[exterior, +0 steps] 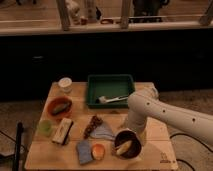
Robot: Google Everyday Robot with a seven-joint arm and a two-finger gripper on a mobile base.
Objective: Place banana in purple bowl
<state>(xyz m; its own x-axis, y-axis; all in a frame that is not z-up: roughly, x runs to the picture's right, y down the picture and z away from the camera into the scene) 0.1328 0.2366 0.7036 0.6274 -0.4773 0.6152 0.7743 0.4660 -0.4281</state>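
The purple bowl [129,145] sits near the front right of the wooden table. The pale-yellow banana [124,147] lies inside it, tilted across the dark inside. My white arm reaches in from the right and bends down just behind the bowl; my gripper [134,131] is at the bowl's far rim, mostly hidden by the arm's wrist.
A green tray [111,90] with a white utensil stands at the back. An orange bowl [59,106] holding a greenish-yellow piece is at the left. A white cup [65,84], a green cup [45,127], a snack box, a blue sponge [84,151] and an orange fruit [98,151] lie on the table [155,131].
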